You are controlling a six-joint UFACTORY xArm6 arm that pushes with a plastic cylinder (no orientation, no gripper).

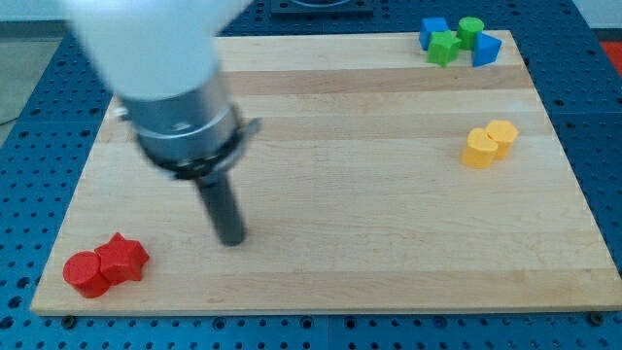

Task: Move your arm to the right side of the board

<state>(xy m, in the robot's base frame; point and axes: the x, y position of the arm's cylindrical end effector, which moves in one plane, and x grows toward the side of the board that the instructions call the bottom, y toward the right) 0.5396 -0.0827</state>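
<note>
My tip [232, 240] rests on the wooden board [340, 214] at the lower left, under the blurred white and grey arm [165, 78]. A red star block [122, 259] and a red cylinder [84, 273] lie touching each other to the view's left of the tip, a little lower, near the board's bottom-left corner. Two yellow blocks [488, 143] sit touching at the board's right side. At the top right corner a blue block [433, 31], a green star block [444, 47], a green cylinder [470, 31] and a second blue block [486, 50] are bunched together.
The board lies on a blue perforated table [39, 156]. The board's right edge [567, 165] runs just beyond the yellow blocks.
</note>
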